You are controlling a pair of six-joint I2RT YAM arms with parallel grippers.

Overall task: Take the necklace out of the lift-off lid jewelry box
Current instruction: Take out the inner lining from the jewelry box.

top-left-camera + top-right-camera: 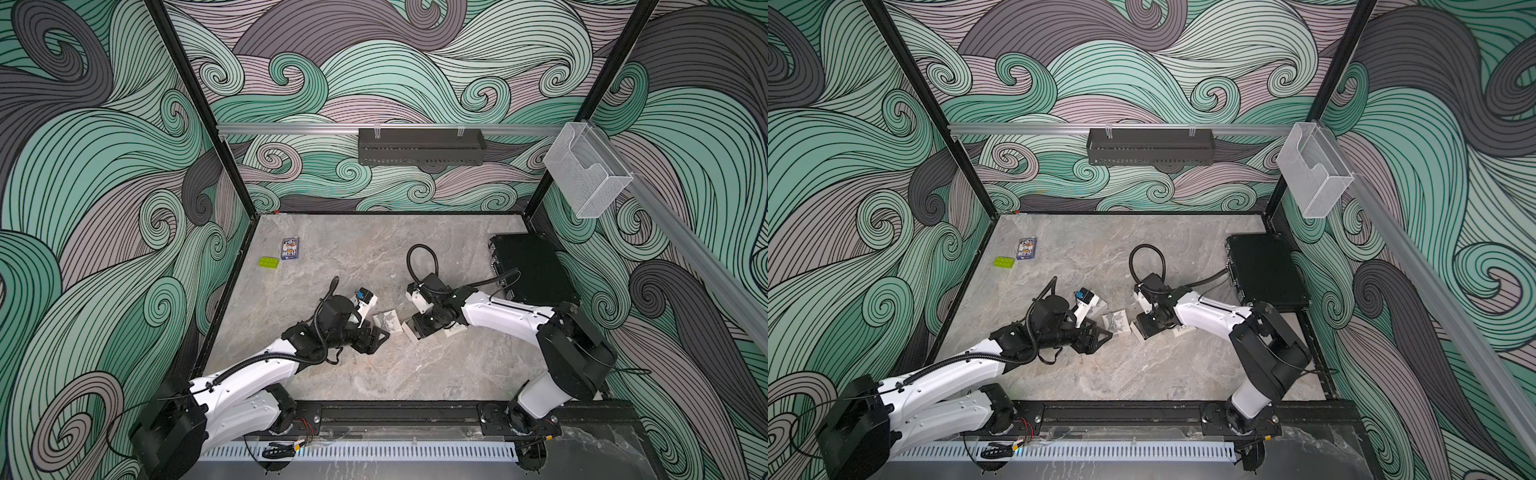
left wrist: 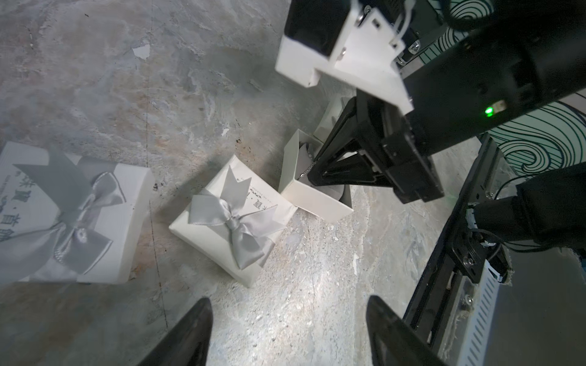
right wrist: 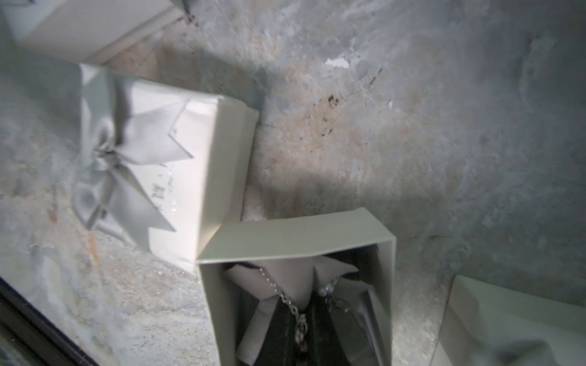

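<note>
Lower centre of the right wrist view: right gripper (image 3: 313,320) inside the open box (image 3: 295,234), jaws pinched shut on the necklace (image 3: 286,298); left gripper (image 2: 289,317) wide, empty. Lift straight up, slowly.

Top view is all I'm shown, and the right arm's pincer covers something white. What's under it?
Observer: An open box; the right wrist view shows the right pincer inside it, shut on the necklace chain.
Operator: Anything else in there?
Observer: A grey cushion under the chain, and small pearl beads.
Operator: Does the bowed lid touch the box?
Observer: Yes, a corner of the lid meets the box wall in the left wrist view.
</note>
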